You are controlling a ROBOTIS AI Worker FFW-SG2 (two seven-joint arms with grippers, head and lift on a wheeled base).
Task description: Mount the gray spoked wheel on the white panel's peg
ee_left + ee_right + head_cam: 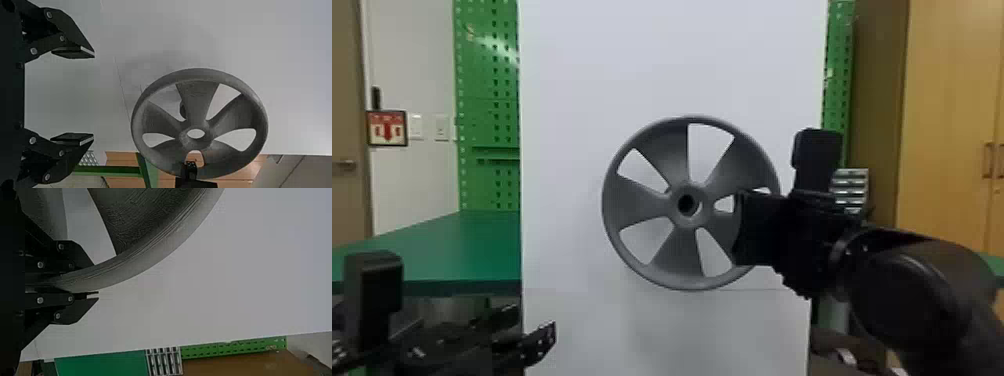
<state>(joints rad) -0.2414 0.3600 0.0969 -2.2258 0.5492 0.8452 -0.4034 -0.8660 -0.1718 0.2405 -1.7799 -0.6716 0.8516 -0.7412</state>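
Observation:
My right gripper (747,227) holds the gray spoked wheel (659,250) by its right rim, in front of the white panel (567,150). In the right wrist view the gripper (92,280) is shut on the rim of the wheel (156,252). Low at the left of the head view is my left gripper (532,325); in its wrist view the gripper (92,96) stands open, apart from the wheel (197,100). A dark round piece, perhaps the peg (182,110), shows between two spokes there. The hub hole looks dark in the head view.
A green table (457,245) extends beside the panel at the left, with green pegboard (487,100) behind it. Wooden cabinets (947,125) stand at the right, and a metal slatted piece (852,187) shows behind the right gripper.

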